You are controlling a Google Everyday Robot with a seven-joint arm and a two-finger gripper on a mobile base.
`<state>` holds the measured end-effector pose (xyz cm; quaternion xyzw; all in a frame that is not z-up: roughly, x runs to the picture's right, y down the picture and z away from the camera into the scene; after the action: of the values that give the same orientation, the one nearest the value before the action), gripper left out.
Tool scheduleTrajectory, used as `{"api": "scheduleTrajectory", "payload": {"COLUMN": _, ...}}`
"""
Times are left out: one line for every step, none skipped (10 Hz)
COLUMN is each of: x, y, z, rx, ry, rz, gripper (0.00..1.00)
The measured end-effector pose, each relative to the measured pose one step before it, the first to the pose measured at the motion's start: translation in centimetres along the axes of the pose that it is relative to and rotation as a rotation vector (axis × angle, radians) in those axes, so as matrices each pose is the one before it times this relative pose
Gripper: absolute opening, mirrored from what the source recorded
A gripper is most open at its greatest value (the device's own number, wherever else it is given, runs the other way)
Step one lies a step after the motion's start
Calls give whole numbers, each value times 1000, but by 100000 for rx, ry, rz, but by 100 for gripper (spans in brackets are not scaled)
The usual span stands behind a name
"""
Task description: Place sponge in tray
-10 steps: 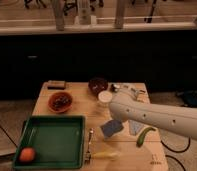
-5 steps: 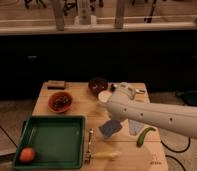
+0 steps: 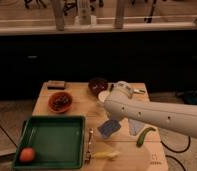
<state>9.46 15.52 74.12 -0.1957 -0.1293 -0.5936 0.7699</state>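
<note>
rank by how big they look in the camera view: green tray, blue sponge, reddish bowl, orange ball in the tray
1. tray
2. reddish bowl and sponge: about alike, and the sponge is nearer the camera, so unranked
3. orange ball
The shut claw sits just above the sponge, under the arm's end.

Light wooden rectangular table (image 3: pixel 82 109) on speckled pale floor (image 3: pixel 12 107); long dark cabinet front (image 3: pixel 92 57) behind, pale counter ledge (image 3: pixel 142 27) above; dim warm lighting.

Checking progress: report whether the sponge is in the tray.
Out: sponge is right of the tray, beyond its rim, below the shut gripper.
</note>
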Motion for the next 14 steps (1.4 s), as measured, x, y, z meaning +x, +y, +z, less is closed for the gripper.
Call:
{"api": "scheduleTrajectory", "payload": {"x": -51, "y": -249, "z": -132, "rx": 46, "ry": -99, "rz": -1115, "gripper": 1}}
{"api": "scheduleTrajectory", "payload": {"x": -101, "y": -316, "z": -146, "rx": 15, "ry": -120, "rz": -1312, "gripper": 1}}
{"api": "scheduleTrajectory", "payload": {"x": -67, "y": -240, "z": -160, "rx": 61, "ry": -12, "rz": -1123, "gripper": 1}}
{"api": "scheduleTrajectory", "payload": {"x": -40, "y": -251, "z": -136, "rx": 258, "ry": -39, "rz": -858, "gripper": 1}}
{"api": "scheduleTrajectory", "payload": {"x": -54, "y": -190, "z": -50, "rx": 94, "ry": -117, "rz": -854, "gripper": 1}}
{"api": "scheduleTrajectory", "payload": {"x": -136, "y": -257, "z": -43, "rx": 81, "ry": -71, "rz": -1060, "gripper": 1}}
{"api": "scheduleTrajectory", "payload": {"x": -86, "y": -361, "z": -94, "rx": 105, "ry": 12, "rz": -1191, "gripper": 1}}
{"api": "scheduleTrajectory", "payload": {"x": -70, "y": -343, "z": -70, "rx": 61, "ry": -115, "rz": -1095, "gripper": 1}}
{"api": "scheduleTrajectory", "payload": {"x": -33, "y": -247, "z": -111, "rx": 80, "ry": -35, "rz": -926, "gripper": 1}}
{"api": "scheduleTrajectory", "payload": {"x": -32, "y": -363, "z": -173, "rx": 47, "ry": -46, "rz": -1359, "gripper": 1}}
{"api": "scheduleTrajectory", "payload": {"x": -40, "y": -283, "z": -100, "rx": 152, "ry": 13, "rz": -938, "gripper": 1}}
{"api": "scheduleTrajectory", "payload": {"x": -53, "y": -347, "z": -124, "rx": 166, "ry": 24, "rz": -1134, "gripper": 1}}
{"api": "scheduleTrajectory", "payload": {"x": 16, "y": -208, "z": -140, "rx": 28, "ry": 75, "rz": -933, "gripper": 1}}
{"api": "scheduleTrajectory", "payload": {"x": 36, "y": -265, "z": -130, "rx": 65, "ry": 108, "rz": -1069, "gripper": 1}}
